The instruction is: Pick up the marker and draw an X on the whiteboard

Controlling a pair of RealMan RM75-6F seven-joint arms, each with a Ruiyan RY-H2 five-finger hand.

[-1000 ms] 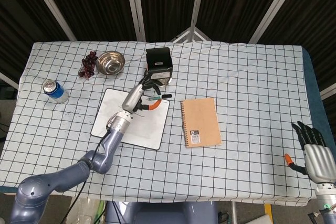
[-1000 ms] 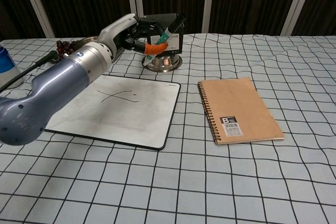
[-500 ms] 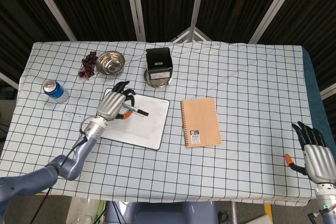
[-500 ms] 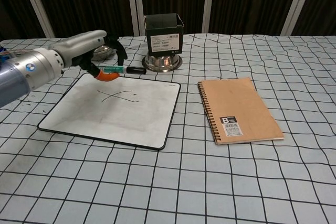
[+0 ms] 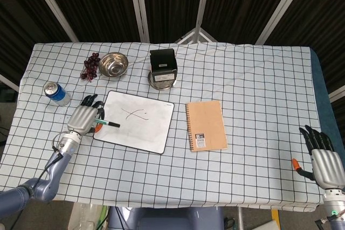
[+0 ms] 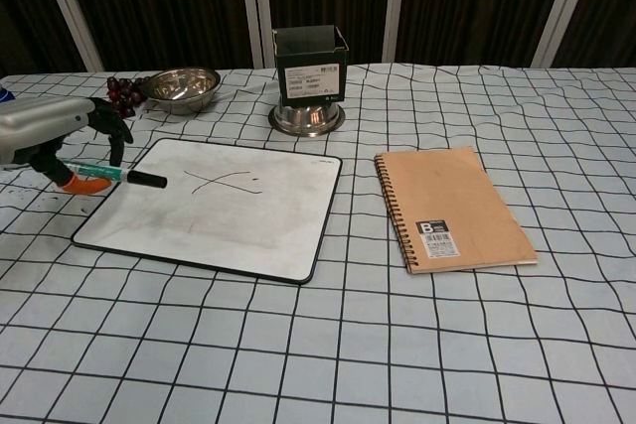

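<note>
At your 12 o'clock a black box [image 6: 309, 69] sits on a steel dish [image 5: 162, 82]. At 11 a metal bowl [image 5: 114, 64] lies beside grapes [image 5: 89, 67]; at 10 stands a blue can [image 5: 55, 93]. A brown notebook [image 6: 450, 208] lies at 1.

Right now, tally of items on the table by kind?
Whiteboard: 1
Marker, held in the left hand: 1
Notebook: 1
Metal bowl: 2
Black box: 1
Soda can: 1
Grape bunch: 1
Total: 8
</note>
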